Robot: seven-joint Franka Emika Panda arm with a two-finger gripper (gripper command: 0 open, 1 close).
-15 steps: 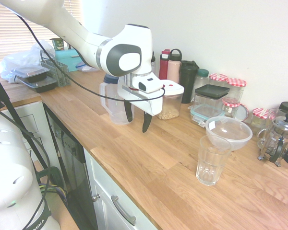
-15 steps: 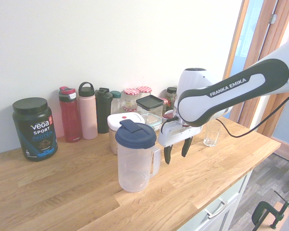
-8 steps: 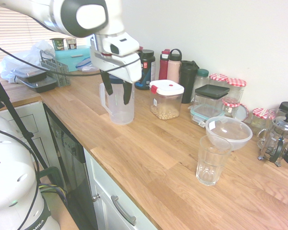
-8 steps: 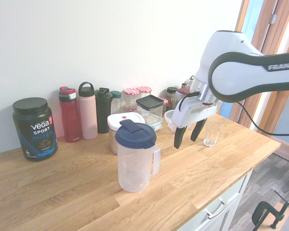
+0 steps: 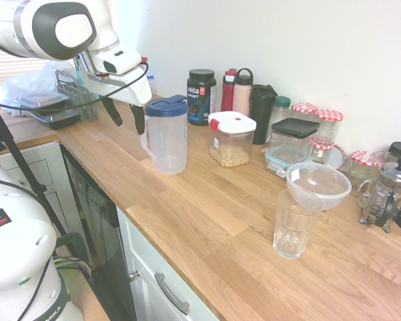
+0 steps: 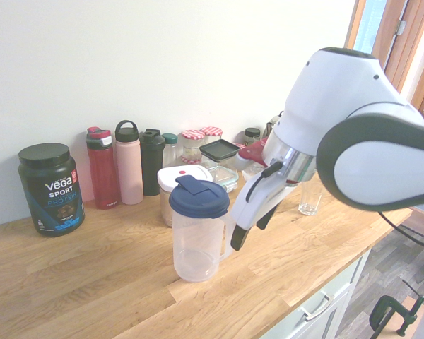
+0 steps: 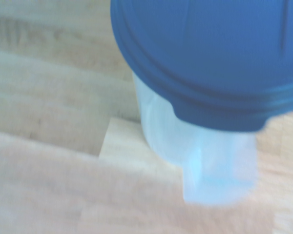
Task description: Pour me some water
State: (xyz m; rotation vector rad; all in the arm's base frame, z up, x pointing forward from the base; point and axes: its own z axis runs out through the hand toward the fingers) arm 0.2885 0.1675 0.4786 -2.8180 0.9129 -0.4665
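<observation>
Closing in on the pitcher's handle to start the pour.

Released and empty, the end effector hangs just beside the blue-lidded pitcher, on its handle side, fingers spread and pointing down. The pitcher stands upright on the wooden tabletop, its long axis vertical; its handle faces the end effector, so a short sideways approach should bring the fingers around it. The empty drinking glass waits well apart along the tabletop.
</observation>
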